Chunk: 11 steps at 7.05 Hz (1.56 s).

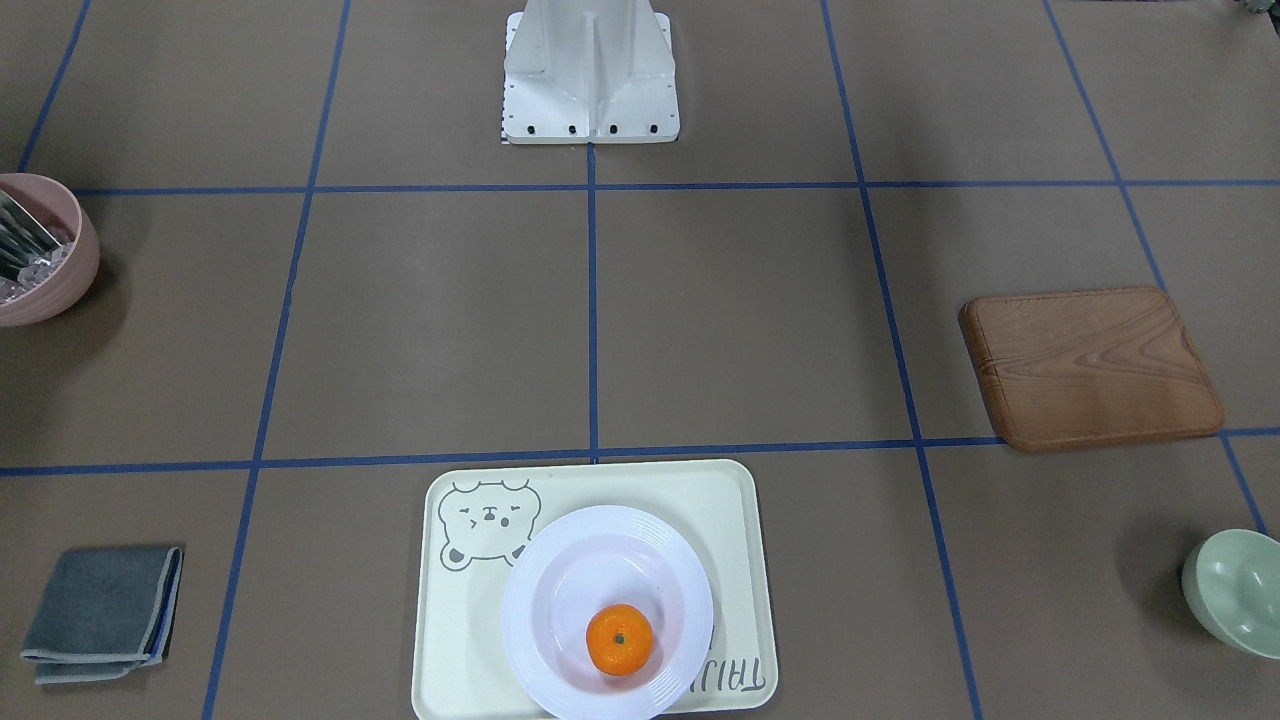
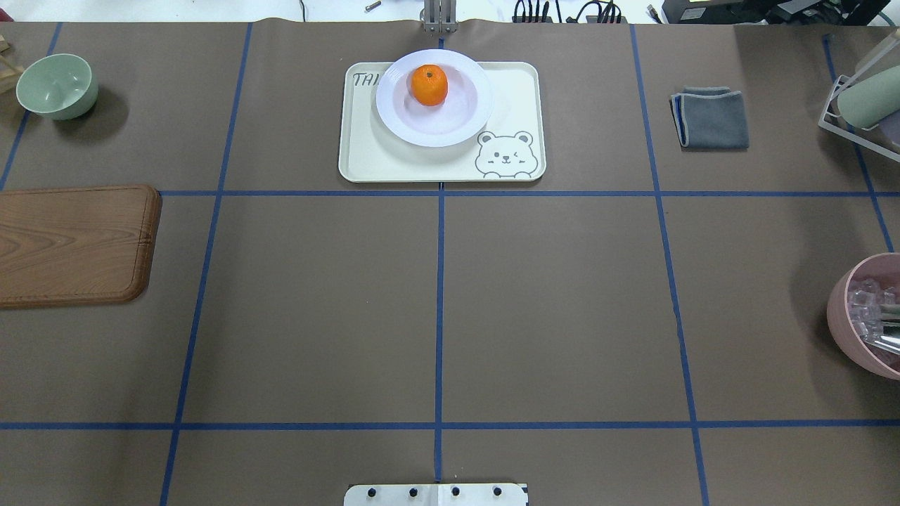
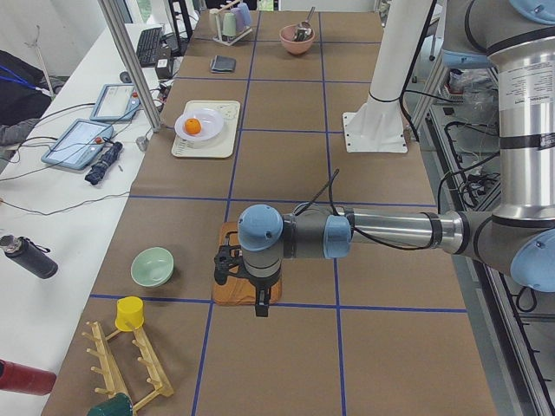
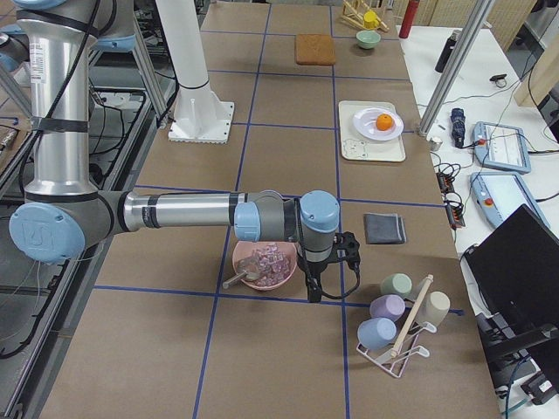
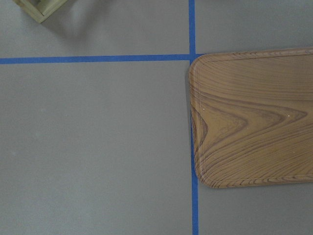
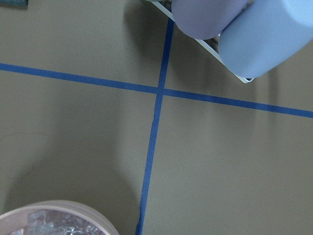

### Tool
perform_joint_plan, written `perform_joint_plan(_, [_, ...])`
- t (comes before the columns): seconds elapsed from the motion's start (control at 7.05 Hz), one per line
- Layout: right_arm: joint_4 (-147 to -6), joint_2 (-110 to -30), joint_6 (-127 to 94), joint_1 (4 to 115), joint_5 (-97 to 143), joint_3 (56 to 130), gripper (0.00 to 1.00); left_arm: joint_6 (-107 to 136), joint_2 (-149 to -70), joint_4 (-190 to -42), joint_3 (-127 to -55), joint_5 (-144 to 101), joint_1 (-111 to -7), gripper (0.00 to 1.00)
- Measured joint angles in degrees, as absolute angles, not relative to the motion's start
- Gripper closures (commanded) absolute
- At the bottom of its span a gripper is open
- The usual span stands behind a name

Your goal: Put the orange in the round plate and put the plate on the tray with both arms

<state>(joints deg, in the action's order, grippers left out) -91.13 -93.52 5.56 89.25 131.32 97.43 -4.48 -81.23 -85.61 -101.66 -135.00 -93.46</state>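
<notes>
We see the brown worktop (image 2: 548,302) gridded with blue tape, and, taking the overhead view as our clock face, the tray (image 2: 365,151) lies at 12 o'clock. The left arm (image 3: 390,230) stretches out level at the worktop's 9 o'clock end, and its left hand (image 3: 261,305) hangs pointing down over the near edge of the wooden board (image 2: 70,242). The right arm (image 4: 175,212) reaches out the same way at the 3 o'clock end, its right hand (image 4: 312,286) pointing down just beside the pink bowl (image 2: 844,316). Both hands show only in the side views, so we cannot tell whether their fingers are apart or together. Both are well apart from the tray. The plate (image 2: 422,130) rests on the tray toward its 12 o'clock side, its rim overlapping the tray's far edge, with the bear drawing at the 4 o'clock corner. A green bowl (image 2: 56,84) stands at 10 o'clock and a folded grey cloth (image 2: 711,118) at 2 o'clock. The orange (image 2: 429,85) sits in the plate's well, toward 12 o'clock.
</notes>
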Motion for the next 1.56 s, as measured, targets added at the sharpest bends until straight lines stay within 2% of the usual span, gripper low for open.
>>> perform_joint_plan(1.56, [-91.05, -93.43, 5.36, 89.25, 131.69, 97.54, 0.00, -4.32, -78.82, -85.55, -101.49, -134.94, -93.51, 0.01])
